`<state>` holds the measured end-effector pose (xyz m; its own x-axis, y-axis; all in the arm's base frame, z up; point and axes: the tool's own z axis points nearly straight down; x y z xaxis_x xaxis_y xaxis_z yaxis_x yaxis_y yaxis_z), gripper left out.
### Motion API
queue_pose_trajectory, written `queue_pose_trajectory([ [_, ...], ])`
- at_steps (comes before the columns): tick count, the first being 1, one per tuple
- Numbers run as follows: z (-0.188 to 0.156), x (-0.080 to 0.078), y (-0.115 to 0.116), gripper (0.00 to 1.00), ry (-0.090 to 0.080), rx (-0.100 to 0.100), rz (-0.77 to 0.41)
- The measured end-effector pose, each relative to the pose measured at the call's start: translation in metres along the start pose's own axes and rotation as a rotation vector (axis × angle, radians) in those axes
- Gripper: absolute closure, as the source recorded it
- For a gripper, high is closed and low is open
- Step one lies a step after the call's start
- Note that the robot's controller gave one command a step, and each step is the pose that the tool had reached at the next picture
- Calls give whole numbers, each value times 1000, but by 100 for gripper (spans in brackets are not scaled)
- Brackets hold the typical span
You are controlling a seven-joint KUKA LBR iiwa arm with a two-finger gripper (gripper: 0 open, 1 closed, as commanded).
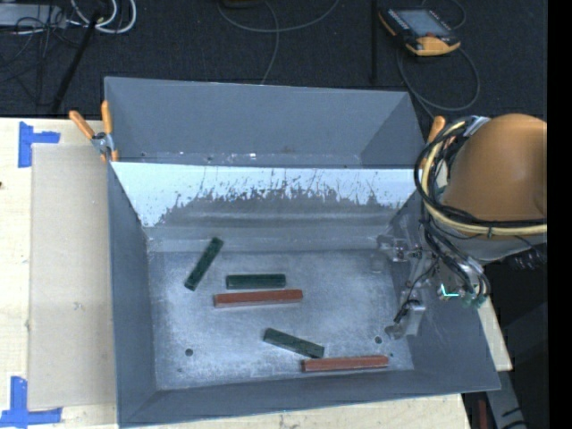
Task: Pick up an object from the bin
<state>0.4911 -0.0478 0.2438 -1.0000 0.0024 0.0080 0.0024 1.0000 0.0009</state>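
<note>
- The arm's gripper (400, 322) hangs by the right wall of the grey metal bin (259, 123); wide or narrow, I cannot tell.
- Nearest lies a long red-brown flat bar (345, 363), front right on the floor.
- Probably light and stiff (maybe slick): pinch across its narrow width, mid-length.
</note>
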Motion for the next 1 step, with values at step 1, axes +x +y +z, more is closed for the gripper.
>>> queue_pose_trajectory([
  [1,177,13,104,0,-8,-1,233],
])
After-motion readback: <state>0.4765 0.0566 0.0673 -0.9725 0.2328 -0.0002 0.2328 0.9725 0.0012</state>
